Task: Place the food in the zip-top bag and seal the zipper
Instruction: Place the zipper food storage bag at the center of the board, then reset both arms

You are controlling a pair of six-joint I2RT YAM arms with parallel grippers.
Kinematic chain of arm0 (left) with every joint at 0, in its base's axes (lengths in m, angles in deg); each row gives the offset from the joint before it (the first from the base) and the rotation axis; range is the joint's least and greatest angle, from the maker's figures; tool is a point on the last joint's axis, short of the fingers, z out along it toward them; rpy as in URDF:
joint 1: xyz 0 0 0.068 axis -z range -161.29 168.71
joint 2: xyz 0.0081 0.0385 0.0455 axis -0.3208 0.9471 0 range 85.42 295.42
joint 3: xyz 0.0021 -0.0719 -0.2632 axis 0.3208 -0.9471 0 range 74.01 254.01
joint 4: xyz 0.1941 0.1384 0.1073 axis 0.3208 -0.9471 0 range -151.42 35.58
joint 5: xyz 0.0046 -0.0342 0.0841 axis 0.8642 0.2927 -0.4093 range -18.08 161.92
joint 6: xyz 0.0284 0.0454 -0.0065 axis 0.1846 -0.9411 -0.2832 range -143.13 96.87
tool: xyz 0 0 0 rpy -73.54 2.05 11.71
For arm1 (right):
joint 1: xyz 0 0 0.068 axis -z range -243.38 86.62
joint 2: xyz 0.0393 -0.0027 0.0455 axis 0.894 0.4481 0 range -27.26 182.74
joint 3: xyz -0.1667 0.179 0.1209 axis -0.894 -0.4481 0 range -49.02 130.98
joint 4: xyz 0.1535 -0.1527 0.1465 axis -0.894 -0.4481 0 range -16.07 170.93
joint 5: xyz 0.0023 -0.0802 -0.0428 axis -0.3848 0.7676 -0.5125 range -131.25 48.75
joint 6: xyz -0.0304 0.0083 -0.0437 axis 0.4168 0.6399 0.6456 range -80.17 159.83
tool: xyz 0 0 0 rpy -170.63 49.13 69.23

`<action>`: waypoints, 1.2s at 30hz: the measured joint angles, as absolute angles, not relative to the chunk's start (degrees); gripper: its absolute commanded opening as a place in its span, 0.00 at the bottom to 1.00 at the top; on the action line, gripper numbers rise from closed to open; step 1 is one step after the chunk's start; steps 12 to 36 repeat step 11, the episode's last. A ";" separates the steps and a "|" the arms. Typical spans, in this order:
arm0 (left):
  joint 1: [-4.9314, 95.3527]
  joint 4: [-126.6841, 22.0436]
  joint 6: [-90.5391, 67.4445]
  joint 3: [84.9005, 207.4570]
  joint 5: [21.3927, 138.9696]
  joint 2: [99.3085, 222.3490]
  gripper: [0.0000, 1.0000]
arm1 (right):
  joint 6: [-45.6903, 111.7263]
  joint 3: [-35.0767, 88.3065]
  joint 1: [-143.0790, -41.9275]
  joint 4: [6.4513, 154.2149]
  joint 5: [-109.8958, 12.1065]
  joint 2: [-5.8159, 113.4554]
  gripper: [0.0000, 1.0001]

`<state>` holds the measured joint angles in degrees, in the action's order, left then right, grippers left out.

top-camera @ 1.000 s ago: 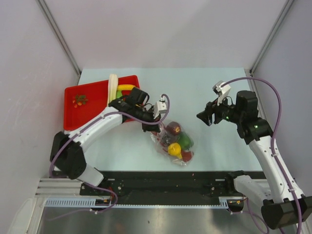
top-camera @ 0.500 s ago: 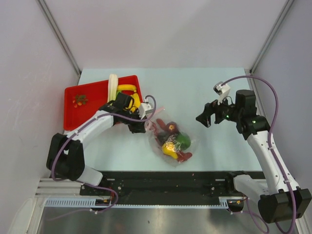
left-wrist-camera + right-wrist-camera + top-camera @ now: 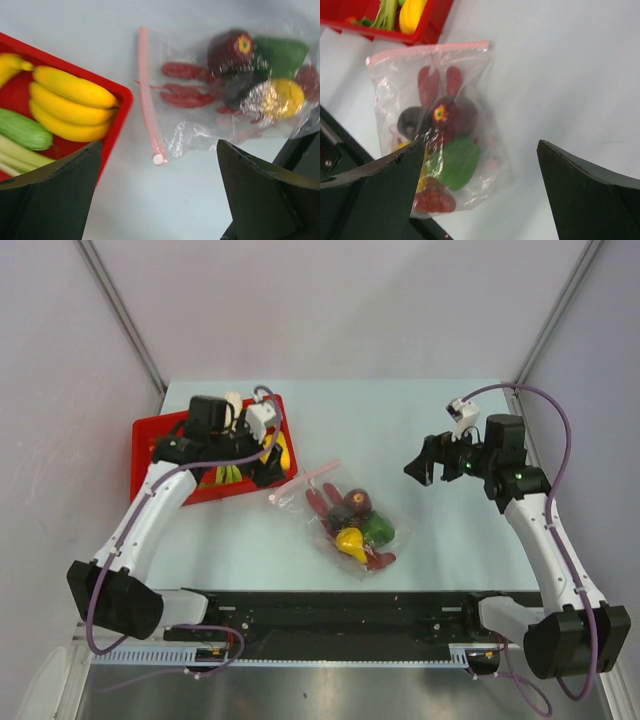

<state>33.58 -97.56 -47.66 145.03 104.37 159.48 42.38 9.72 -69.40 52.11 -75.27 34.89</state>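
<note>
White walls (image 3: 330, 310) close in a pale blue-green tabletop (image 3: 430, 540), and near its middle the zip-top bag (image 3: 352, 522) lies flat. It holds a red lobster (image 3: 184, 93), two dark maroon fruits (image 3: 229, 47), a green bell pepper (image 3: 281, 53) and a yellow pear (image 3: 281, 98). At the far left, the bananas (image 3: 70, 107) and the leek (image 3: 17, 159) lie in a red tray (image 3: 123, 98), outside the bag.

The zipper (image 3: 308, 480) is the bag's far-left edge. Its long axis runs aslant, from a near-left end close to the tray's corner to a far-right end toward the tabletop's middle. The strip looks straight and flat, but whether it is pressed shut along its whole width cannot be told.

The left tool (image 3: 272, 468) hovers over the tray's right edge with fingers spread wide and nothing between them. The bananas are just beneath it, and the zipper's near-left end is just beside it, to the right. The right tool (image 3: 424, 462) is also wide and empty; it hangs well apart on the right, pointing left toward the bag.

The left arm is plainly the nearer one — to the tray food and to the zipper alike. A run along the strip would likely start at that near-left end and follow the slant.
</note>
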 measured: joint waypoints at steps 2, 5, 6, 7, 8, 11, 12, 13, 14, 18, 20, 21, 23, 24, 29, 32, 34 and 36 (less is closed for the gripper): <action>33.45 -98.70 -43.97 151.61 102.18 161.12 1.00 | 41.26 11.51 -67.91 53.79 -74.92 37.10 1.00; 32.36 -99.55 -39.42 157.65 100.10 164.62 1.00 | 39.30 14.25 -65.59 56.50 -74.49 40.27 1.00; 31.64 -99.53 -38.26 157.91 99.65 165.54 1.00 | 38.62 15.03 -64.98 57.33 -74.44 41.29 1.00; 30.98 -99.81 -37.52 157.91 99.21 166.19 1.00 | 37.99 15.58 -64.61 57.97 -74.42 42.01 1.00; 29.89 -100.16 -36.47 157.71 98.71 167.05 1.00 | 36.85 15.97 -63.74 59.06 -74.38 42.89 1.00; 27.42 -100.25 -34.18 156.66 97.55 168.36 1.00 | 35.19 16.04 -62.27 60.09 -74.09 43.83 1.00; 27.42 -100.25 -34.18 156.66 97.55 168.36 1.00 | 35.19 16.04 -62.27 60.09 -74.09 43.83 1.00; 27.42 -100.25 -34.18 156.66 97.55 168.36 1.00 | 35.19 16.04 -62.27 60.09 -74.09 43.83 1.00; 27.42 -100.25 -34.18 156.66 97.55 168.36 1.00 | 35.19 16.04 -62.27 60.09 -74.09 43.83 1.00; 27.42 -100.25 -34.18 156.66 97.55 168.36 1.00 | 35.19 16.04 -62.27 60.09 -74.09 43.83 1.00; 27.42 -100.25 -34.18 156.66 97.55 168.36 1.00 | 35.19 16.04 -62.27 60.09 -74.09 43.83 1.00; 27.42 -100.25 -34.18 156.66 97.55 168.36 1.00 | 35.19 16.04 -62.27 60.09 -74.09 43.83 1.00; 27.42 -100.25 -34.18 156.66 97.55 168.36 1.00 | 35.19 16.04 -62.27 60.09 -74.09 43.83 1.00; 27.42 -100.25 -34.18 156.66 97.55 168.36 1.00 | 35.19 16.04 -62.27 60.09 -74.09 43.83 1.00; 27.42 -100.25 -34.18 156.66 97.55 168.36 1.00 | 35.19 16.04 -62.27 60.09 -74.09 43.83 1.00; 27.42 -100.25 -34.18 156.66 97.55 168.36 1.00 | 35.19 16.04 -62.27 60.09 -74.09 43.83 1.00; 27.42 -100.25 -34.18 156.66 97.55 168.36 1.00 | 35.19 16.04 -62.27 60.09 -74.09 43.83 1.00; 27.42 -100.25 -34.18 156.66 97.55 168.36 1.00 | 35.19 16.04 -62.27 60.09 -74.09 43.83 1.00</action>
